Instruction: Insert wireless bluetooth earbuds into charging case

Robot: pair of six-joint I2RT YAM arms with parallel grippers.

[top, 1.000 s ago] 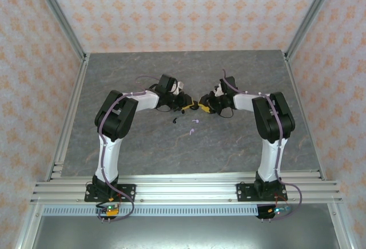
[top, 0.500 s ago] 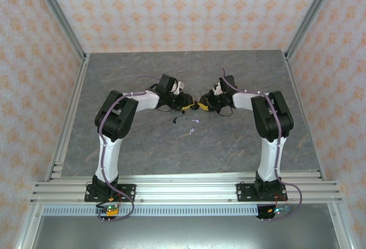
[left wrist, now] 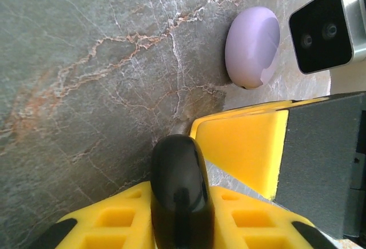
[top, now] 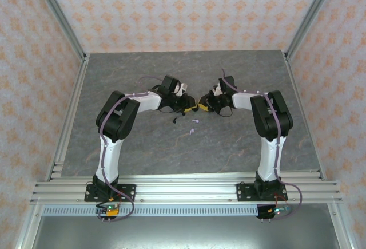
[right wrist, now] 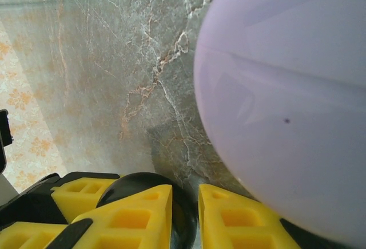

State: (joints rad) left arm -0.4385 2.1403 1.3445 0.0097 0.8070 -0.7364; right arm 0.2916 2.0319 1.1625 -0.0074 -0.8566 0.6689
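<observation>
Lilac case [left wrist: 251, 46] is shut; your earbuds [top: 194, 122] lie loose on the table [top: 143, 146], 6 o'clock of the black case [left wrist: 177, 163]. Left gripper [left wrist: 180, 194] clamps it; right gripper [right wrist: 186, 194] fingers nearly together, grip unclear.

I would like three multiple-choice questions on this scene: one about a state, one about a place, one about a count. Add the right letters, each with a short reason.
1. The left gripper is:
A) open, holding nothing
B) shut on the black case
C) shut on a cloth

2. The lilac case lies:
A) on the table
B) between the left gripper's fingers
C) on top of the black case

3. How many lilac earbuds lie loose on the table?
A) none
B) two
C) five

Answers:
1 B: its yellow fingers sit on both sides of the black case.
2 A: it rests on the marbled surface, apart from the fingers.
3 B: the top view shows two small lilac pieces.
</observation>
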